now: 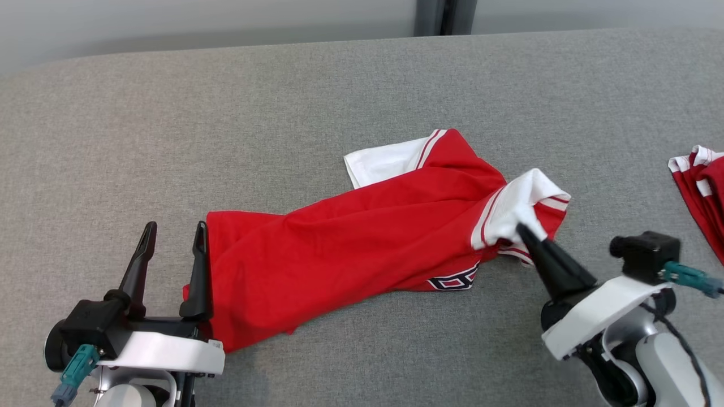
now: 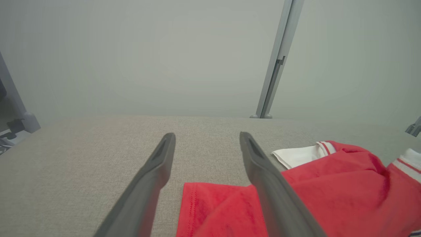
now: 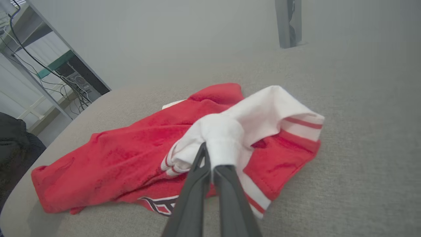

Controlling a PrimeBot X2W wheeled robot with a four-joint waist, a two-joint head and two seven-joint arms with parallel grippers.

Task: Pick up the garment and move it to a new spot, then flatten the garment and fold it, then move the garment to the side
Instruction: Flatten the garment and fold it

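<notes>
I have the garment (image 1: 350, 249), a red jersey with white striped sleeves, lying crumpled on the grey padded surface (image 1: 339, 85), a little below the middle of the head view. Its long axis runs from about 8 o'clock, where the hem sits, up to about 2 o'clock, where the sleeves are.

My right gripper (image 1: 521, 229) comes in from the 5 o'clock corner with its fingers pointing toward 11 o'clock. They are pinched together on a bunched wad of the white sleeve (image 1: 523, 198), and the right wrist view shows that cloth gathered right at the tips.

My left gripper (image 1: 175, 227) stands at the 8 o'clock end of the garment, fingers spread wide and gripping nothing. The hem edge lies just at its 3 o'clock side. In the left wrist view the red corner shows low between the fingers, with one finger crossing in front of the cloth. I cannot tell whether it touches the fabric.

So each arm has one end: the right holds the sleeve end and the left is nearer the hem. I judge that a lift with the right alone would let the body trail and drag toward 8 o'clock. The left needs only a short reach toward 3 o'clock to take the hem.

A second red-and-white garment (image 1: 698, 186) lies at the 3 o'clock edge, well apart, so I would carry away from it.
</notes>
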